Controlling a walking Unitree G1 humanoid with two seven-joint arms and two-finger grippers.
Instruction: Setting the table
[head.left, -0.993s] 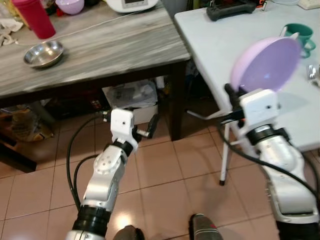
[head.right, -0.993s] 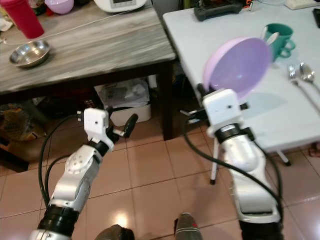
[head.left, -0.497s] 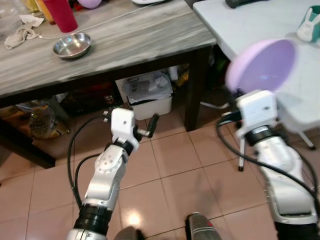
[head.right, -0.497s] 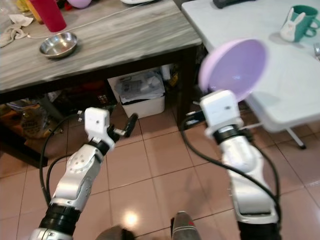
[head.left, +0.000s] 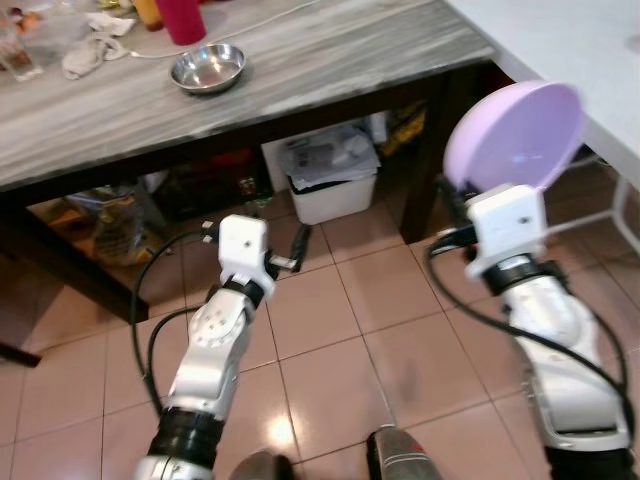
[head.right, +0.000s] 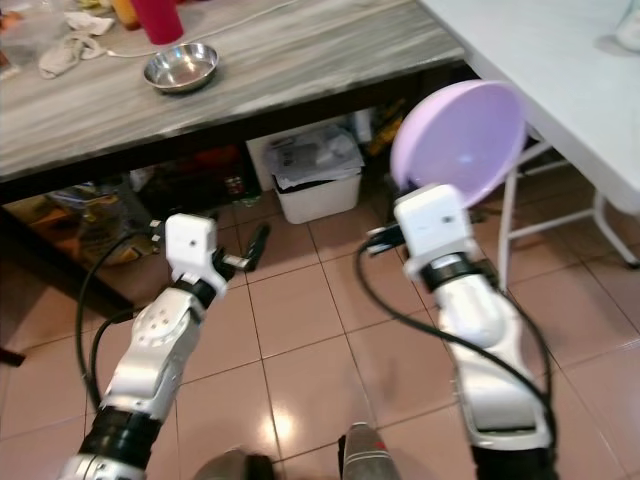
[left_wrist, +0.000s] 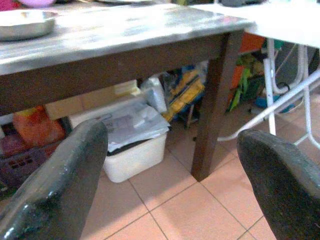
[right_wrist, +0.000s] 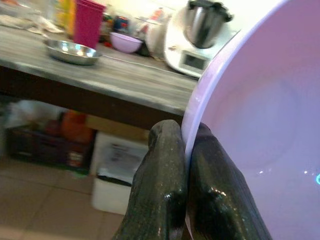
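Note:
A shallow purple bowl (head.left: 515, 135) stands on edge above my right wrist, over the tiled floor between the two tables. In the right wrist view my right gripper (right_wrist: 186, 145) is shut on the bowl's rim (right_wrist: 210, 95), one finger on each side. The left gripper (left_wrist: 165, 165) is open with nothing between its fingers, held at about table height and pointing at the space under the wooden table (head.left: 300, 60). The white folding table (head.right: 540, 50) reaches in from the upper right.
On the wooden table are a steel bowl (head.left: 207, 68), a red cup (head.left: 182, 15), a crumpled cloth (head.left: 95, 55) and, farther back, a small purple bowl (right_wrist: 126, 42) and a white appliance (right_wrist: 200, 35). A white bin (head.left: 325, 175) sits under it, beside a dark table leg (left_wrist: 215, 100).
The whole picture has shifted, so the camera moved: both tables slid up and to the right, and the white table is mostly out of frame. The bowl stays gripped; the left gripper stays open.

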